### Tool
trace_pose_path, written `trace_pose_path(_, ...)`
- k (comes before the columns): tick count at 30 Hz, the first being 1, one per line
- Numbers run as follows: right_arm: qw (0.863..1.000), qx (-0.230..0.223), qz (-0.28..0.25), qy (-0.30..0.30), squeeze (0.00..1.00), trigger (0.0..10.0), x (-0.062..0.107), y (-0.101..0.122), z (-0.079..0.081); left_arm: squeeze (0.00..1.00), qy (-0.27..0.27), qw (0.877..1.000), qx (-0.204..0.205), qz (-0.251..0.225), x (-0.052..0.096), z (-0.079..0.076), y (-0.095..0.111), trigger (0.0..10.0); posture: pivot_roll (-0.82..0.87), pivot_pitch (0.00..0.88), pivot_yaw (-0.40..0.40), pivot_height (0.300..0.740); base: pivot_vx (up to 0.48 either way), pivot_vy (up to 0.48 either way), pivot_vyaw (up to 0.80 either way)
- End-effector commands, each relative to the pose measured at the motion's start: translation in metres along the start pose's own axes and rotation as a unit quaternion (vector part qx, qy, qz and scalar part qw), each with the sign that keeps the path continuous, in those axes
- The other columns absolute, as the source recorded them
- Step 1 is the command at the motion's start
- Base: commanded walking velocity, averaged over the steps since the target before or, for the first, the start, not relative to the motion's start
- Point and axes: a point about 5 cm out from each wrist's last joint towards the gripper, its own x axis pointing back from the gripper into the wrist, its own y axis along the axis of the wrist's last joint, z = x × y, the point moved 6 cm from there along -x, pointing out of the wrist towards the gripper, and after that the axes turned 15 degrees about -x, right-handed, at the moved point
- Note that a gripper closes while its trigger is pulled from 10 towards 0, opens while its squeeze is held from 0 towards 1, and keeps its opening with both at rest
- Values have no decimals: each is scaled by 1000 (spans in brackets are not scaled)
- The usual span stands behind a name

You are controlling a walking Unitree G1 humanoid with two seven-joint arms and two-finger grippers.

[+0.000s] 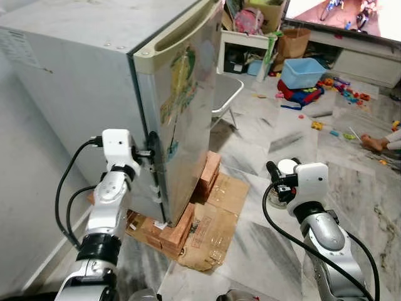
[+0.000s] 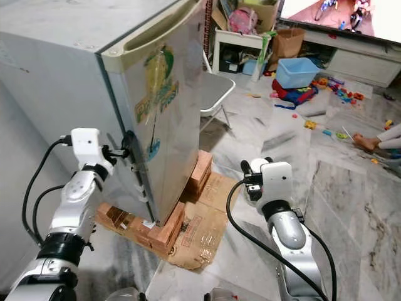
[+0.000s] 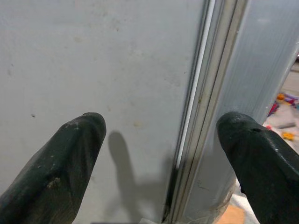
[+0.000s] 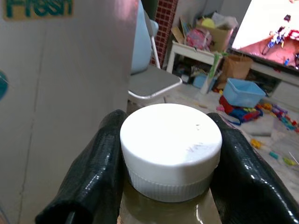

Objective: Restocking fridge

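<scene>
At the left of the frame, the left hand (image 1: 149, 152) sits against the hinge-free edge of the small silver fridge (image 1: 94, 81), its two black fingers (image 3: 60, 168) spread apart on either side of the seam where the closed door (image 1: 188, 106) with its faded yellow and green sticker meets the grey side wall. Nothing is caught between them yet. The fridge stands raised on stacks of red bricks (image 1: 178, 229) over flattened brown cardboard (image 1: 219, 219) on the marble floor (image 1: 294, 138).

Lower right of centre, the right hand (image 1: 280, 180) is clamped on a bottle with a white ribbed screw cap (image 4: 170, 144) and a murky, olive-tinted body, held by the neck just under the cap, well apart from the fridge.

The risks look plain to me. The fingers may slide off the narrow door edge, since there is little to hook onto at the seam; the moulded recess along the top of the door seems the intended grip. A hard tug could also rock the fridge on its loose bricks. When the door swings, it sweeps toward the right arm, so the bottle could be struck or knocked loose. A white folding chair (image 1: 225, 94) stands just behind the door's far side, and toys (image 1: 341, 88) litter the floor at upper right, where a person's bare foot (image 1: 374, 143) rests.
</scene>
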Motion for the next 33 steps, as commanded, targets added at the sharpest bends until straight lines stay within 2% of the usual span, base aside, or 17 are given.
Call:
trace_pose_path(1, 1000, 5, -19, 0, 0, 10000, 0, 12, 0, 0, -10, 1000, -11, 3, -7, -10, 3, 10000, -65, 0, -6, 740, 0, 0, 0)
trace_pose_path(3, 1000, 5, -19, 1, 0, 10000, -1, 12, 0, 0, -11, 1000, -20, 2, -10, -15, 5, 10000, -65, 0, -7, 740, 0, 0, 0)
trace_pose_path(6, 1000, 5, -20, 2, 0, 10000, -2, 13, 1, 0, -19, 1000, -6, -6, -16, -20, 12, 10000, -65, 0, -6, 740, 0, 0, 0)
trace_pose_path(12, 1000, 4, -18, 4, 0, 10000, -2, 12, 3, 0, -78, 997, 8, -23, -20, -42, 20, 10000, -63, 0, -6, 740, 0, 0, 0)
trace_pose_path(13, 1000, 3, -18, 5, 0, 10000, -2, 12, 4, 0, -123, 992, 5, -28, -18, -60, 21, 10000, -64, 0, -5, 740, 0, 0, 0)
trace_pose_path(16, 1000, 2, -18, 7, 0, 10000, -3, 12, 5, 0, -174, 984, -3, -38, -13, -80, 24, 10000, -65, 0, -5, 740, 0, 0, 0)
trace_pose_path(17, 1000, 2, -18, 7, 0, 10000, -3, 12, 5, 0, -174, 984, -3, -38, -13, -80, 24, 10000, -65, 0, -5, 740, 0, 0, 0)
trace_pose_path(19, 1000, 2, -18, 7, 0, 10000, -3, 12, 4, 0, -201, 979, -1, -43, -11, -93, 25, 10000, -65, 0, -5, 740, 0, 0, 0)
trace_pose_path(22, 1000, 3, -16, 6, 0, 10000, -2, 10, 3, 0, -297, 953, 13, -61, 7, -134, 34, 10000, -63, 0, -6, 740, 0, 0, 0)
trace_pose_path(23, 1000, 4, -16, 6, 0, 10000, -2, 10, 3, 0, -319, 945, 16, -66, 11, -143, 36, 10000, -63, 0, -6, 740, 0, 0, 0)
trace_pose_path(24, 1000, 6, -13, 4, 0, 10000, 0, 8, 1, 0, -378, 922, 19, -79, 27, -167, 42, 10000, -62, 0, -7, 740, 0, 0, 0)
trace_pose_path(25, 1000, 10, -10, 1, 0, 10000, 1, 6, -1, 0, -408, 909, 21, -85, 36, -178, 46, 10000, -62, 0, -7, 740, 0, 0, 0)
trace_pose_path(28, 999, 24, -3, -23, 0, 10000, 7, 2, -10, 0, -457, 883, 24, -103, 54, -202, 58, 10000, -60, 0, -7, 740, 0, 0, 0)
trace_pose_path(30, 999, 21, 4, -40, 0, 10000, 10, -2, -16, 0, -467, 877, 26, -109, 58, -208, 62, 10000, -59, 0, -6, 740, 0, 0, 0)
trace_pose_path(33, 997, -24, 20, -74, 0, 10000, 13, -10, -25, 0, -470, 874, 26, -123, 61, -211, 69, 10000, -58, 0, -5, 740, 0, 0, 0)
